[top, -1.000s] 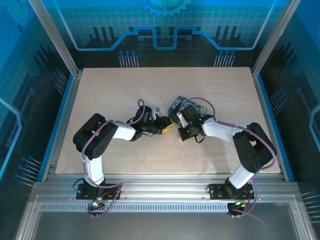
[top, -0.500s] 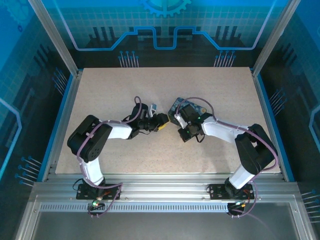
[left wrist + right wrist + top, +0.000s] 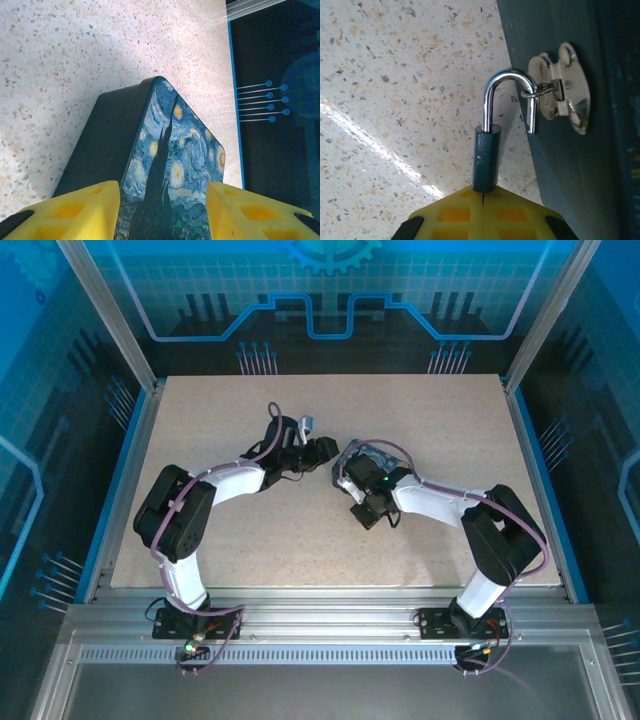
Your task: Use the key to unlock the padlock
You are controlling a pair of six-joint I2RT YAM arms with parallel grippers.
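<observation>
The padlock (image 3: 485,157) has a blue body and a silver shackle (image 3: 510,80). The shackle's free end is out of the body and hooked through the ring of the hasp (image 3: 562,90) on the painted tin (image 3: 180,165). My right gripper (image 3: 483,192) is shut on the key (image 3: 483,196), a thin dark sliver that enters the padlock's bottom. My left gripper (image 3: 162,192) is open, its yellow fingers (image 3: 80,207) on either side of the tin's near end; contact cannot be told. From above, the left gripper (image 3: 325,448) and right gripper (image 3: 347,476) flank the tin (image 3: 372,454).
The speckled tabletop (image 3: 250,530) spreads around both arms. A blue rim (image 3: 232,85) marks the table's edge beyond the tin. The right arm's forearm (image 3: 430,500) lies low across the table's right half.
The left arm has swung farther back and reached toward the tin. The right gripper has barely moved, and the tin is in about the same place.
</observation>
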